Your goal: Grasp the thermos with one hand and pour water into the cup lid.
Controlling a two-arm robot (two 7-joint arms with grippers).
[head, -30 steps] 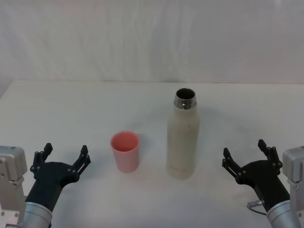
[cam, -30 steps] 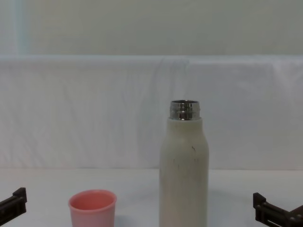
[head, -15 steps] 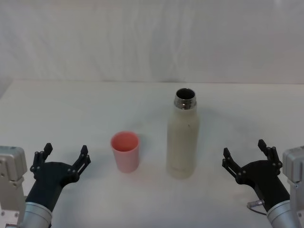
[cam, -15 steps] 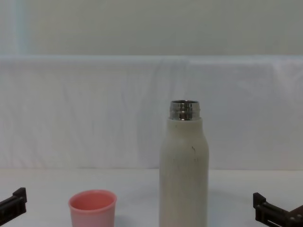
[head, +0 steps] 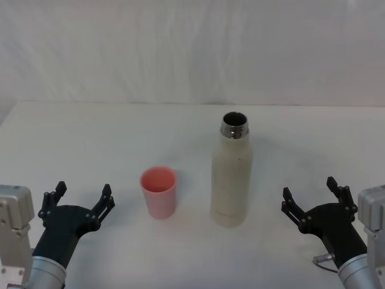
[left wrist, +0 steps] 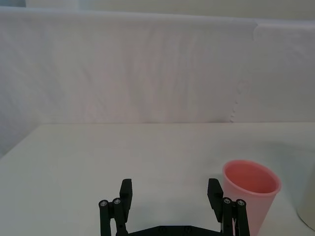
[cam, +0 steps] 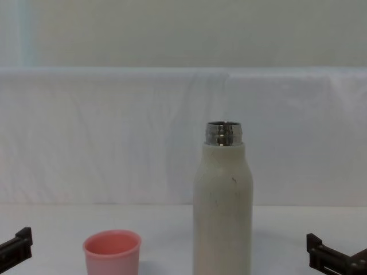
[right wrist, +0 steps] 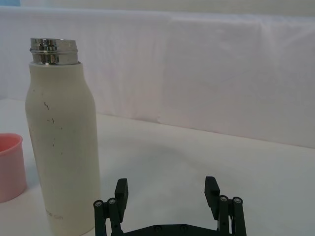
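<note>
The cream-white thermos (head: 232, 174) stands upright and uncapped at the middle of the white table, also in the chest view (cam: 222, 200) and the right wrist view (right wrist: 61, 137). The pink cup lid (head: 159, 191) stands upright just to its left, apart from it, seen too in the left wrist view (left wrist: 250, 194) and the chest view (cam: 112, 252). My left gripper (head: 82, 197) rests open at the near left, left of the cup lid. My right gripper (head: 311, 194) rests open at the near right, right of the thermos. Neither holds anything.
A white table (head: 90, 138) runs back to a white cloth backdrop (head: 180, 54). Bare table surface lies between each gripper and the two objects, and behind them.
</note>
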